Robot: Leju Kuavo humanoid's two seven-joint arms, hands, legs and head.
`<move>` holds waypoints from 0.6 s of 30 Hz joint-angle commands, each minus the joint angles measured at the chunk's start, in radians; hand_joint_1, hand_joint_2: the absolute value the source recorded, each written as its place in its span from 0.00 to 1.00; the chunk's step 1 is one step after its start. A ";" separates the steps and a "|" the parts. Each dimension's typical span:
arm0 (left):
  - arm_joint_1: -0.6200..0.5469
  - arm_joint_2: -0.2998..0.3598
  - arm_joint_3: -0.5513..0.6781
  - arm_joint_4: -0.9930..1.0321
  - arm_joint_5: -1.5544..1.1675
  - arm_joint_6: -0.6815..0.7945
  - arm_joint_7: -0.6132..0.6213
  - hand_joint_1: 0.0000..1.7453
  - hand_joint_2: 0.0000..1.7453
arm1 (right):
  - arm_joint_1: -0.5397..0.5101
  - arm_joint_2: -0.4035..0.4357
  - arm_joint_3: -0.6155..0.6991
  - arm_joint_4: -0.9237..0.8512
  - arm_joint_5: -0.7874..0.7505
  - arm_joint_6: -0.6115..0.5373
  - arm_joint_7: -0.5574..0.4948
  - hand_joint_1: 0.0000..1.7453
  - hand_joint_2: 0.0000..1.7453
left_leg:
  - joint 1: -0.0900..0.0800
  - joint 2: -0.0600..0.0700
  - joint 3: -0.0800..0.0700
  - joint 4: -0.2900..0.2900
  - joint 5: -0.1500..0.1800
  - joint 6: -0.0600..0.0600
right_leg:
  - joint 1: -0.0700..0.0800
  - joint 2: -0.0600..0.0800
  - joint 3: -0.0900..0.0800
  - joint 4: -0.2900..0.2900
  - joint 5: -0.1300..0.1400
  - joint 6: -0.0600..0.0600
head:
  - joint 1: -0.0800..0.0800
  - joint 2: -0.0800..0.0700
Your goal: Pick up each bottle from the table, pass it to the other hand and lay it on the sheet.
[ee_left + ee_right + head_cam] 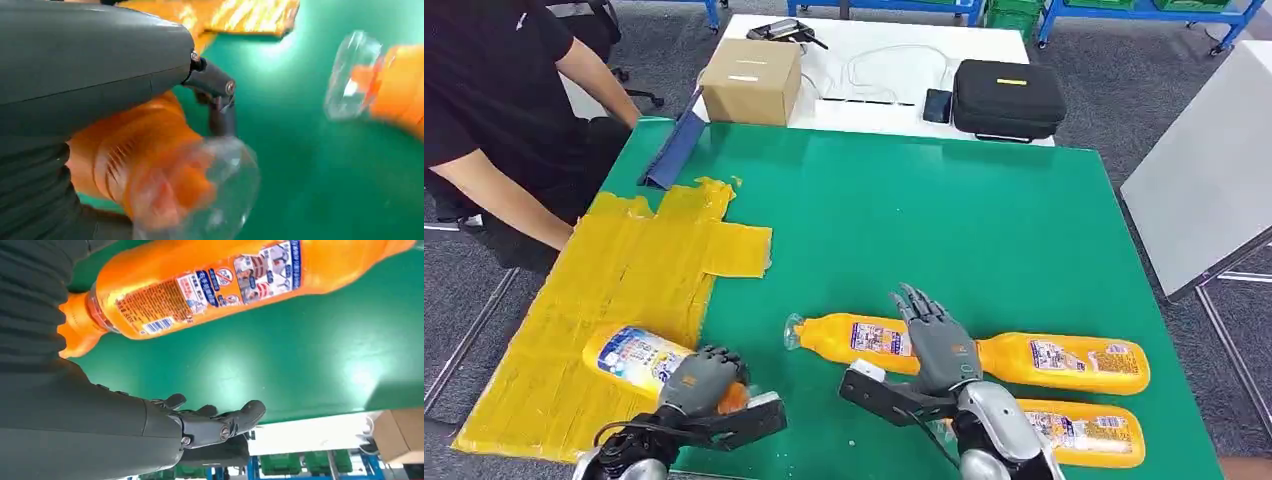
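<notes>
Green table (944, 210), held bottle's (629, 357) neck hidden

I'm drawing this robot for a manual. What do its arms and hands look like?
Both hands, left hand and right hand, are dark grey with jointed darker fingers. Each wrist carries a black boxy bracket. The forearms are rounded silver shells, with thin black cables running alongside.

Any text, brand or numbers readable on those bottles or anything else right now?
None readable.
Bottle labels: print, barcode and prohibition signs, too small and turned.
Bottle in the left hand, label: blurred.
Cardboard box: white sticker, illegible.
Black case: yellow tag, illegible.
</notes>
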 commanded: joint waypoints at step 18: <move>0.003 0.025 -0.026 0.001 0.305 -0.054 -0.014 0.00 0.00 | -0.089 -0.032 -0.016 0.300 0.039 0.110 0.012 0.00 1.00 | 0.001 0.008 0.006 -0.001 0.000 -0.002 | 0.002 -0.001 0.006 -0.003 0.001 -0.002 | 0.000 0.000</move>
